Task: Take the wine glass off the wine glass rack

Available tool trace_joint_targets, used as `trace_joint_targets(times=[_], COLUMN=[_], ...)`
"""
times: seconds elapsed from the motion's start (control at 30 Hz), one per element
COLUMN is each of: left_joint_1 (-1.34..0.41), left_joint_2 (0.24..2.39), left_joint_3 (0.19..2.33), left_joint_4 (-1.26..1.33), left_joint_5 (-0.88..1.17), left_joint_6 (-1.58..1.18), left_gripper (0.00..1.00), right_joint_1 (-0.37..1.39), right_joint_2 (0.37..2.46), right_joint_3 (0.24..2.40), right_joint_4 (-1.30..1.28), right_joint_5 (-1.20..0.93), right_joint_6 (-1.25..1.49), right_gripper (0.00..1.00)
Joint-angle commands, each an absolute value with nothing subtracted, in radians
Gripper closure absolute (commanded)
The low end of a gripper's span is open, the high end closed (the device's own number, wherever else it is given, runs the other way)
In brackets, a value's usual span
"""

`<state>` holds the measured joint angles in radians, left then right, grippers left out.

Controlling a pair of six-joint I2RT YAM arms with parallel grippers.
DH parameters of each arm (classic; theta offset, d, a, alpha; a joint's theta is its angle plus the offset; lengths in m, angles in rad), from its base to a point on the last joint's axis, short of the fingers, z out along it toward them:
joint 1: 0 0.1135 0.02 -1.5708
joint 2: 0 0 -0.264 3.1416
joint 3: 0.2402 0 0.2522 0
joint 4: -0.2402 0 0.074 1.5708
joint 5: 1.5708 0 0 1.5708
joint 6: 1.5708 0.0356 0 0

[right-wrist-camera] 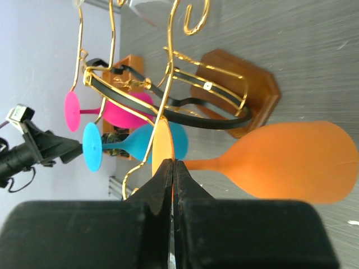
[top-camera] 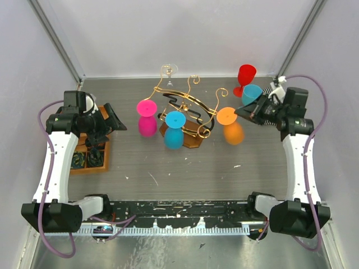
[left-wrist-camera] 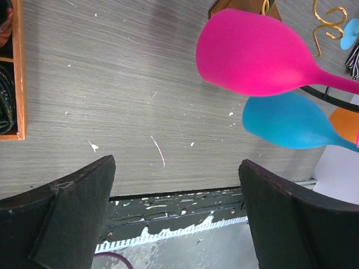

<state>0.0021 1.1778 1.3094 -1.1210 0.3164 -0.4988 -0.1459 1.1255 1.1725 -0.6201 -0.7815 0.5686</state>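
Observation:
The wine glass rack [top-camera: 188, 106] of gold wire and black curves stands on its brown base [right-wrist-camera: 247, 84] mid-table. A pink wine glass [top-camera: 147, 124] and a blue one [top-camera: 174, 136] hang upside down from it. At the rack's right end an orange wine glass [top-camera: 232, 133] hangs bowl down [right-wrist-camera: 291, 162]. My right gripper [right-wrist-camera: 174, 161] is shut on the rim of its foot [top-camera: 226, 116], right beside a gold arm. My left gripper [top-camera: 115, 120] stands open left of the pink glass [left-wrist-camera: 252, 53], holding nothing.
A red glass [top-camera: 245, 75] and a light blue glass [top-camera: 251, 92] are at the back right, close behind my right wrist. A clear glass [top-camera: 168, 70] is at the rack's far side. An orange compartment tray [top-camera: 90, 159] lies under my left arm.

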Motion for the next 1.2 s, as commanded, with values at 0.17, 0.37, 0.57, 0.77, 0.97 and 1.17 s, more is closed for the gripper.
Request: trace_joint_targets(times=[0.17, 0.37, 0.57, 0.77, 0.97, 1.17], left_joint_1=[0.003, 0.002, 0.002, 0.003, 0.003, 0.002], left_joint_2=[1.158, 1.161, 1.157, 1.159, 1.172, 1.172], left_joint_3=[1.328, 1.32, 1.316, 1.322, 1.351, 1.352], left_joint_4=[-1.116, -1.1, -1.097, -1.102, -1.121, -1.128], left_joint_5=[0.328, 0.35, 0.359, 0.359, 0.363, 0.364], left_joint_6=[-0.482, -0.494, -0.495, -0.487, -0.472, -0.461], left_gripper=[0.02, 0.02, 0.02, 0.02, 0.02, 0.02], right_joint_1=[-0.208, -0.208, -0.206, -0.135, -0.051, -0.038], right_joint_2=[1.178, 1.223, 1.309, 1.441, 1.583, 1.68], right_joint_3=[1.373, 1.329, 1.236, 1.205, 1.243, 1.249], right_joint_4=[-0.891, -0.921, -0.929, -0.966, -1.081, -1.146], right_joint_5=[-0.351, 0.043, 0.302, 0.674, 0.975, 1.061], right_joint_6=[0.258, 0.202, 0.222, 0.299, 0.465, 0.532], right_gripper=[0.99, 0.99, 0.99, 0.99, 0.99, 0.99])
